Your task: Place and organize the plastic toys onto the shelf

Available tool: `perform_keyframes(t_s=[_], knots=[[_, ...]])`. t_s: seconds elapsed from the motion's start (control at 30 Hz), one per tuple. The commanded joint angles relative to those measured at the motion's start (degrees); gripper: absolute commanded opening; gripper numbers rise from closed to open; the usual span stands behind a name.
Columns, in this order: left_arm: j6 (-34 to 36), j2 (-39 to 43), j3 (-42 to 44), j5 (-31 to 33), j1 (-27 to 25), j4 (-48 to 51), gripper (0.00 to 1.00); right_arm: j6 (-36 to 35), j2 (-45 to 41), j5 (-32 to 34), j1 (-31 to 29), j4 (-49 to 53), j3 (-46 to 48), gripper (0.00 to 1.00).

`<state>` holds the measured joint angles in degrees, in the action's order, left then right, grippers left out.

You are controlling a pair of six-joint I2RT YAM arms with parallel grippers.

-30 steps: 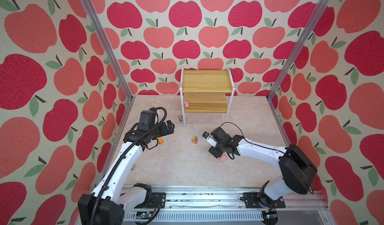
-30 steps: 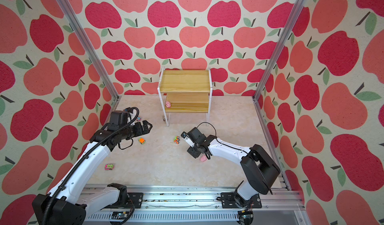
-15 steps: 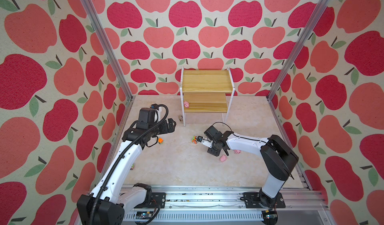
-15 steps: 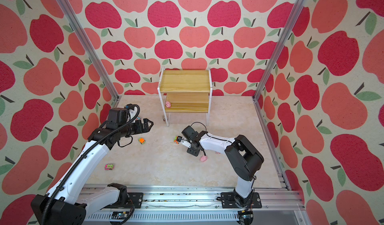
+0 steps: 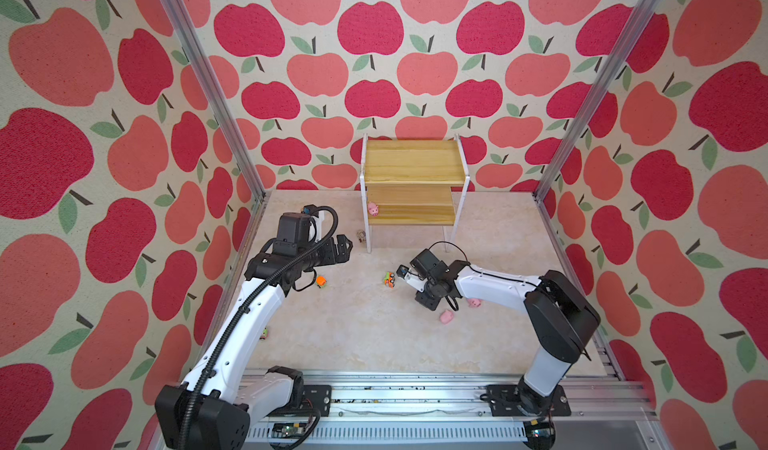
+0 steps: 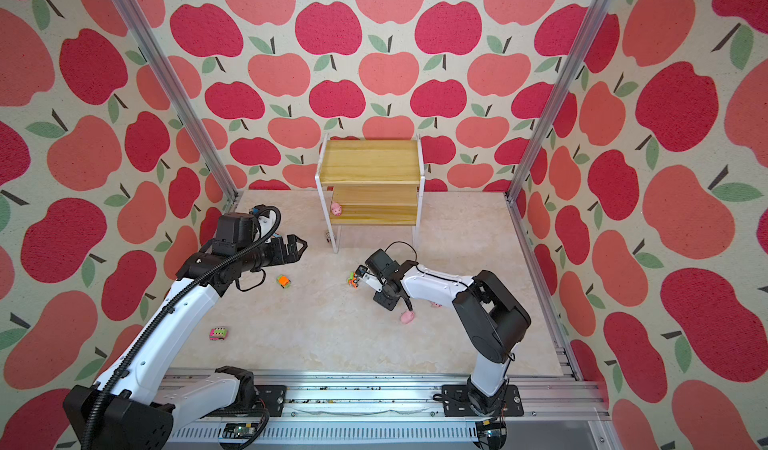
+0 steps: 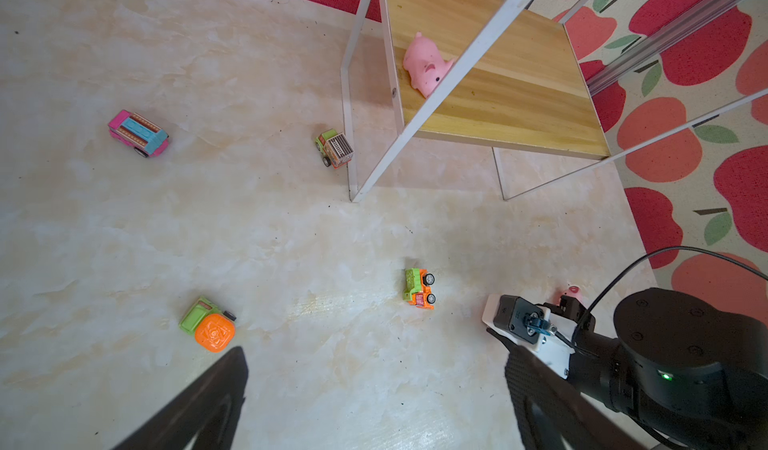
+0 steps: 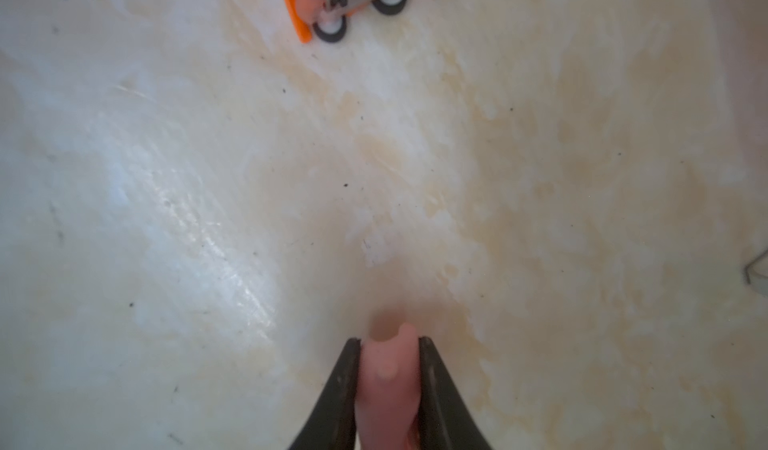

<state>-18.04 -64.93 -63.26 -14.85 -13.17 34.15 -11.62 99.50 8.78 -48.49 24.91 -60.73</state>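
The pink pig (image 8: 388, 381) is pinched between the fingers of the right gripper (image 8: 388, 344), which press on both its flanks in the right wrist view. It sits low over the tabletop (image 5: 353, 344) out in front of the shelf (image 5: 415, 161); whether it has left the surface I cannot tell. One shelved pig (image 5: 372, 209) lies at the left end of the shelf's lower board, and the top board holds nothing. Two loose pigs (image 5: 446, 316) lie farther forward of the shelf, toward its right side. A green-and-orange truck (image 7: 419, 290) appears tipped on its side in front of the shelf, near the right gripper. A grey-bed truck (image 7: 334, 148) stands just beside the shelf's left front leg, while an orange-topped truck (image 7: 210, 327) and a pink truck (image 7: 139, 134) lie off to the shelf's left. The left gripper (image 6: 296, 247) hovers on that side too, fingers spread wide on nothing. The step in hand looks like the pick of a second pig, with nearly all the sorting ahead. The next move calls for a clean lift, then a carry back to the shelf's open front, slipping under the top board and between the white legs to set this pig beside the shelved one.
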Motion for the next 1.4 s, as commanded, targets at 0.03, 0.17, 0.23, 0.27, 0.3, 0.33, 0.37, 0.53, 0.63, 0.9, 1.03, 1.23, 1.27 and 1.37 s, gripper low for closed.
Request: perform_keyframes(t_s=[0.03, 0.17, 0.23, 0.27, 0.3, 0.33, 0.37, 0.53, 0.63, 0.9, 1.03, 1.23, 1.27, 1.37], knots=[[0.6, 1.2, 1.3, -0.6, 0.5, -2.3, 0.99, 12.8, -0.4, -2.4, 1.2, -1.1, -3.0, 0.29], [-0.1, 1.6, 2.7, -1.3, 0.5, -3.3, 0.99, 23.4, 3.7, -1.3, 1.0, -1.7, -6.5, 0.29], [-0.2, 1.8, 3.0, -1.6, 0.6, -3.4, 0.99, 27.4, 5.8, 0.4, 0.9, -2.1, -7.8, 0.29], [-0.2, 1.9, 3.2, -1.6, 0.6, -3.6, 0.99, 29.0, 7.0, 1.7, 0.7, -1.7, -8.8, 0.29], [-0.2, 2.0, 3.4, -1.6, 0.6, -3.6, 0.99, 30.2, 8.2, 2.7, 0.6, -1.2, -9.6, 0.29], [-0.2, 2.1, 3.6, -1.7, 0.6, -3.7, 0.99, 31.5, 9.3, 3.6, 0.5, -0.7, -10.6, 0.29], [-0.3, 2.2, 3.8, -1.7, 0.6, -3.9, 0.99, 33.1, 10.5, 5.3, 0.4, 0.4, -11.7, 0.29], [-0.8, 2.3, 5.0, -2.3, 0.5, -4.7, 0.99, 37.4, 13.7, 7.6, 0.3, 1.5, -14.8, 0.31], [-0.9, 2.3, 5.4, -2.6, 0.5, -4.9, 0.99, 38.5, 14.9, 6.8, 0.4, 0.7, -15.2, 0.36], [-0.1, 2.3, 6.0, -2.1, 0.5, -5.0, 0.99, 37.1, 13.4, 7.5, 0.2, -1.2, -15.3, 0.49], [0.4, 4.4, 6.3, -2.4, 0.5, -5.6, 0.99, 35.0, 9.0, 9.3, 0.1, -3.5, -13.8, 0.59], [1.2, 6.4, 7.4, -2.3, 0.4, -6.3, 0.99, 35.0, 0.9, 11.1, -1.5, -13.7, -4.8, 0.63], [1.5, 6.8, 7.5, -2.3, 0.4, -6.5, 0.99, 35.1, -0.6, 11.7, -2.2, -16.4, -2.3, 0.63], [1.5, 7.5, 7.9, -2.5, 0.3, -6.9, 0.99, 36.2, -4.5, 14.7, -4.3, -24.5, 5.2, 0.63]])
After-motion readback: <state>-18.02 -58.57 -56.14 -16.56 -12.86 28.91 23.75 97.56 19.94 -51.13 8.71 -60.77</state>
